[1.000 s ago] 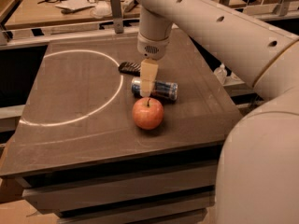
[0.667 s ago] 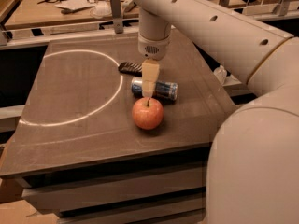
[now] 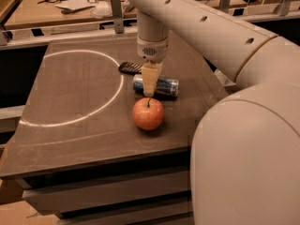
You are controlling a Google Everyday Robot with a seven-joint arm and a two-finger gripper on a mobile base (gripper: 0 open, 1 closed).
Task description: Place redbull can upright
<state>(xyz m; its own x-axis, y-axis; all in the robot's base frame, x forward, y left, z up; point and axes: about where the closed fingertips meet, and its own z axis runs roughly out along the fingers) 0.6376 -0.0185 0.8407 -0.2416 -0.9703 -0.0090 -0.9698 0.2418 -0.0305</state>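
Note:
The redbull can (image 3: pixel 163 86), blue and silver, lies on its side on the dark table (image 3: pixel 75 107), just behind the red-orange apple (image 3: pixel 148 113). My gripper (image 3: pixel 149 84) points straight down at the can's middle and covers that part of it. Its tip is at the can's height, just above the apple's stem. The flat black ridged object (image 3: pixel 129 68) lies behind and to the left of the can.
A white circle line (image 3: pixel 70 121) is drawn on the left half of the table. My arm's large near segment (image 3: pixel 253 149) fills the right side of the view and hides the table's right front corner. A cluttered desk (image 3: pixel 70 6) stands behind.
The gripper stays at the can's middle, barely lower. The arm's near segment has swung further into the view at the right. The can has shifted slightly back; the apple has not moved.

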